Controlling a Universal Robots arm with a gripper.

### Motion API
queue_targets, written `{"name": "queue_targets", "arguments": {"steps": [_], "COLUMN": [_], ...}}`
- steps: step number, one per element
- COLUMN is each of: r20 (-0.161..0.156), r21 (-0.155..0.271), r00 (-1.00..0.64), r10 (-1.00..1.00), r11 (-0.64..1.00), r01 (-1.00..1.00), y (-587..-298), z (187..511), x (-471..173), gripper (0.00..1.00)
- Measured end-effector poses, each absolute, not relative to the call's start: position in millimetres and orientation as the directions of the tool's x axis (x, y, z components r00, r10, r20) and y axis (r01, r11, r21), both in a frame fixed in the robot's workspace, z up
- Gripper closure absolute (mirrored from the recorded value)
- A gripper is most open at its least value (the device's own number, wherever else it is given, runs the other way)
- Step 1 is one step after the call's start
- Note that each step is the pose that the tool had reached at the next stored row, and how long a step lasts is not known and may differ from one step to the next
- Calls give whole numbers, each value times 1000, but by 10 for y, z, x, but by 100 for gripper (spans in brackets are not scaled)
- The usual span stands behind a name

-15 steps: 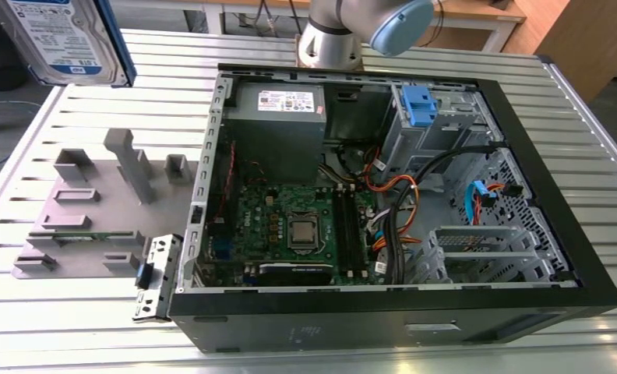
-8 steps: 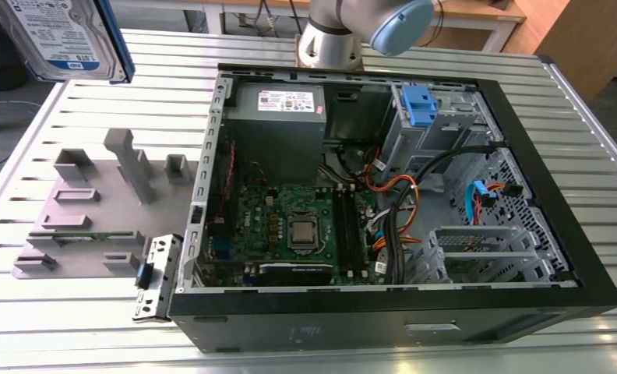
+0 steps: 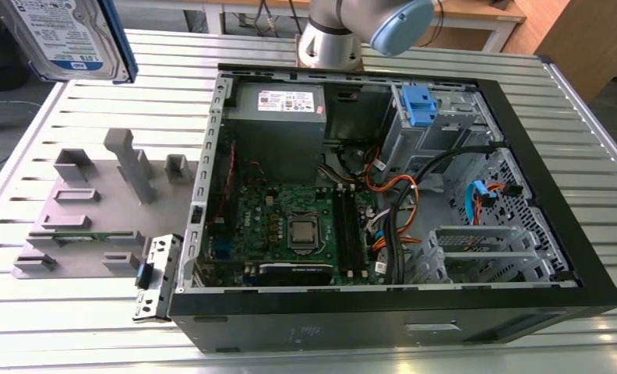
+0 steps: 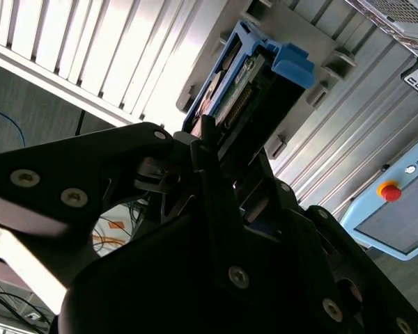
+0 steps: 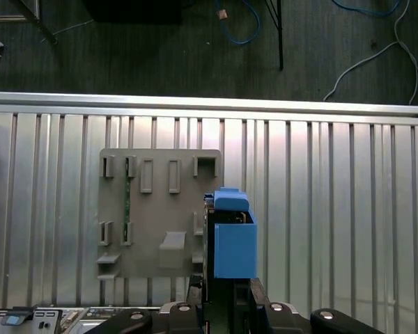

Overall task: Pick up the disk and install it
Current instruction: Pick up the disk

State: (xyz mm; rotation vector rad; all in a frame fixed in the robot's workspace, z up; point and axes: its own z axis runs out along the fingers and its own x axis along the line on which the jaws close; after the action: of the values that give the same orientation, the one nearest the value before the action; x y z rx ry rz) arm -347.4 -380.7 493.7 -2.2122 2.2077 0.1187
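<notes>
state: end effector point(image 4: 230, 158) pinching disk point(image 4: 245, 76) | axis: disk's length runs straight out from it, toward surface point(image 5: 334, 209) | case point(image 3: 392, 195): well apart, toward exterior view's right

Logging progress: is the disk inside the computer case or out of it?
Out. The disk hangs in the air, to the exterior view's left of the open case, with the claw shut on it.

Arm point(image 3: 335, 35) raised, gripper point(image 5: 223, 289) facing down, clamped on the disk point(image 5: 235, 243)
</notes>
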Motion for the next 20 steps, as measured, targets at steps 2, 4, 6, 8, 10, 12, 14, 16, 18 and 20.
{"name": "queue_targets", "arguments": {"steps": [2, 4, 6, 8, 10, 12, 14, 16, 18, 20], "r20": [-63, -63, -64, -64, -63, -64, -64, -64, -64, -64], "r21": [44, 44, 44, 44, 44, 44, 44, 44, 44, 44], "r00": [1, 1, 1, 1, 1, 1, 1, 1, 1, 1], "r10": [-998, -998, -998, -998, -998, -998, -998, -998, -998, -998], "r11": [-3, -3, -3, -3, -3, -3, -3, -3, -3, -3], "r01": [-999, -999, -999, -999, -999, -999, -999, -999, -999, -999], "y": [-3807, -3807, -3807, -3807, -3807, -3807, -3807, -3807, -3807, -3807], "z": [4938, 4938, 4938, 4937, 4938, 4937, 4938, 4937, 4937, 4938], "x": [-3457, -3441, -3424, -3404, -3382, -3360, -3337, -3315, -3291, -3267], "gripper": [65, 65, 65, 65, 65, 65, 65, 65, 65, 65]}}
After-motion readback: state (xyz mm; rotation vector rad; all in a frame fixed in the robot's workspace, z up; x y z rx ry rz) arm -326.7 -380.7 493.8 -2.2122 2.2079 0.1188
